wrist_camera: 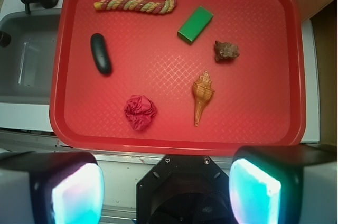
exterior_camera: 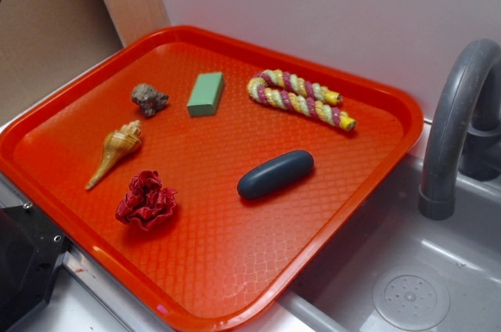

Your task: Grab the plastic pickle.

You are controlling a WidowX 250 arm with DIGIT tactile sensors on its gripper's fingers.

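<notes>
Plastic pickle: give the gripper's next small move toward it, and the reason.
Probably move forward and left until above the plastic pickle. The gripper sits open off the red tray, holding nothing, and the pickle lies alone with free space around it.

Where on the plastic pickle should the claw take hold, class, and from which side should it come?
Probably across the middle of the plastic pickle, coming straight down from above. It lies flat on the red tray, long and round-ended, with bare tray on both long sides, so the open claw would best close across its narrow width.
</notes>
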